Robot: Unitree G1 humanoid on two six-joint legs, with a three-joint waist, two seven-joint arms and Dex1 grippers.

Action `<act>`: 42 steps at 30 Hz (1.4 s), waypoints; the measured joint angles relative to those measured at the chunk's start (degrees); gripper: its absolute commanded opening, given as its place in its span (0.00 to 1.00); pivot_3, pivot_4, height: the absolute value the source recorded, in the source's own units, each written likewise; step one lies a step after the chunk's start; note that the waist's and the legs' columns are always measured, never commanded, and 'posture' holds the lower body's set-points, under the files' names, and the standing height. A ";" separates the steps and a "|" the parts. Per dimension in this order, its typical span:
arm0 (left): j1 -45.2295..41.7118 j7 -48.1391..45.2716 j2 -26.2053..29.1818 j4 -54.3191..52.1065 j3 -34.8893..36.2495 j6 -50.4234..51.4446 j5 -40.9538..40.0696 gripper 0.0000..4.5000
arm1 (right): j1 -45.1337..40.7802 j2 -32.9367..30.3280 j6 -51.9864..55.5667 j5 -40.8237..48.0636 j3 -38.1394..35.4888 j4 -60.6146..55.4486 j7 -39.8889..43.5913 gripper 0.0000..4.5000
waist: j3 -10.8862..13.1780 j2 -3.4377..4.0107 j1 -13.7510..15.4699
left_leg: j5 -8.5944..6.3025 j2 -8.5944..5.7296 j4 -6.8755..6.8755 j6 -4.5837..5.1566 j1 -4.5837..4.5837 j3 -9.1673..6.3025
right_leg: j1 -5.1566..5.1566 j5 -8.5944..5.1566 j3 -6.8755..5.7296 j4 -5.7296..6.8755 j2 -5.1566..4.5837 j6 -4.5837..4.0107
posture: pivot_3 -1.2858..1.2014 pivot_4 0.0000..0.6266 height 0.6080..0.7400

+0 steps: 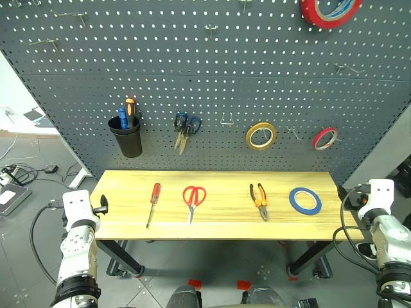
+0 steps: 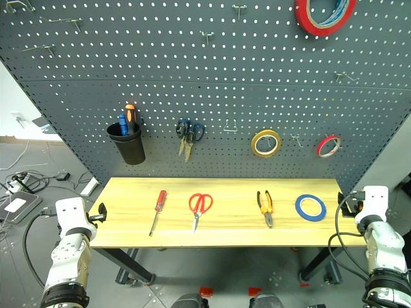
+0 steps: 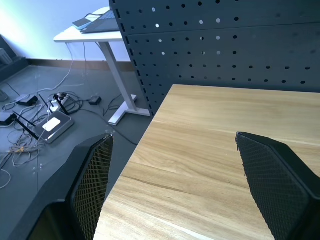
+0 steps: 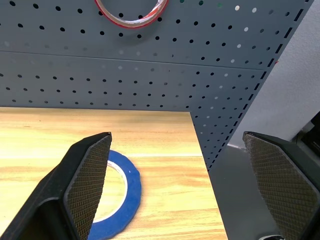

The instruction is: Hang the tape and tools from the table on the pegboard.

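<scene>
Four things are being displayed in a row on the worktop [image 1: 218, 228]: the red-handled screwdriver [image 1: 153, 203], the red scissors [image 1: 192, 199], the orange-and-black pliers [image 1: 259, 199] and the blue tape [image 1: 305, 201], all lying flat and well apart. The pegboard [image 1: 212, 83] is being seen upright behind them. The left pincer [image 3: 175, 190] is being held wide open and empty over the worktop's left edge. The right pincer [image 4: 177, 185] is being held wide open and empty beside the right edge, near the blue tape.
</scene>
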 measured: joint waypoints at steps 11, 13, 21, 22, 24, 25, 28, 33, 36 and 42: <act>0.13 -0.90 -0.01 -0.94 -1.20 0.12 0.50 0.91 | 0.13 0.00 0.00 0.56 0.01 0.00 0.07 1.00 | 0.00 0.00 0.03 | -0.02 0.01 0.00 0.03 0.00 0.08 | -0.03 0.01 0.09 -0.01 0.00 0.01 | 0.51 0.00 1.00; 0.17 -0.94 -0.01 -1.48 -1.19 0.13 0.47 0.91 | 0.33 0.00 0.00 0.57 0.02 0.00 0.09 1.00 | 0.00 0.00 0.04 | -0.03 0.01 0.00 0.03 0.00 0.08 | -0.03 0.01 0.10 -0.01 0.00 0.01 | 0.51 0.00 1.00; 0.86 -1.35 -0.01 -1.85 -1.18 0.38 0.28 0.91 | 0.83 0.00 0.00 0.38 0.18 -0.03 -0.52 1.00 | 0.00 0.00 0.12 | -0.04 0.01 -0.01 0.05 0.00 0.12 | -0.05 0.00 0.14 -0.01 0.00 0.02 | 0.51 0.01 1.00; 0.82 -1.36 0.04 -1.93 -1.18 0.58 0.28 0.91 | 1.05 0.00 0.10 0.33 0.20 -0.21 -0.83 1.00 | 0.00 0.00 0.15 | -0.04 0.01 -0.01 0.04 0.00 0.12 | -0.05 0.00 0.14 -0.01 0.00 0.02 | 0.51 0.01 1.00; 0.41 -1.46 0.55 -1.89 -1.19 1.69 0.29 0.91 | 1.46 -0.01 1.65 -0.26 0.62 -0.84 -1.29 1.00 | 0.01 0.00 0.18 | -0.04 0.02 -0.01 0.04 -0.01 0.12 | -0.07 -0.01 0.14 -0.01 0.01 0.03 | 0.51 0.01 1.00; -0.16 -1.76 1.12 -1.80 -1.19 2.11 0.27 0.91 | 2.03 -0.02 2.69 -0.69 1.00 -1.60 -1.29 1.00 | 0.02 -0.01 0.21 | -0.04 0.03 -0.01 0.04 -0.02 0.10 | -0.07 -0.01 0.12 -0.01 0.01 0.03 | 0.51 0.03 1.00; -2.84 -4.82 4.21 -2.01 -2.43 2.77 0.69 0.91 | 4.11 -0.06 4.71 -1.55 2.92 -4.70 -0.38 1.00 | 0.13 0.05 0.25 | -0.04 0.04 -0.02 0.04 -0.03 0.12 | -0.10 -0.02 0.13 -0.01 0.03 0.04 | 0.50 0.06 1.00; -7.60 -13.68 6.37 -7.17 -8.48 6.14 1.65 0.91 | 7.51 -1.37 4.97 -4.03 7.04 -11.87 2.41 1.00 | 1.11 0.42 0.37 | -0.06 -0.01 -0.02 0.09 -0.03 0.23 | -0.10 -0.01 0.26 -0.09 0.01 0.09 | 0.50 0.13 1.00; -10.82 -20.87 6.52 -11.15 -13.45 10.95 1.35 0.91 | 9.50 -1.56 5.08 -5.56 8.71 -16.25 2.92 1.00 | 2.23 0.29 0.32 | -0.06 0.05 -0.04 0.08 -0.09 0.25 | -0.19 -0.01 0.29 -0.07 0.08 0.11 | 0.49 0.18 1.00; -12.86 -34.45 6.80 -20.16 -21.71 19.10 -0.27 0.91 | 13.22 -1.50 9.09 -5.84 12.19 -25.43 5.73 1.00 | 5.25 0.36 -0.90 | -0.12 0.06 -0.14 0.14 -0.18 0.42 | -0.31 -0.03 0.49 -0.08 0.07 0.11 | 0.47 0.32 1.00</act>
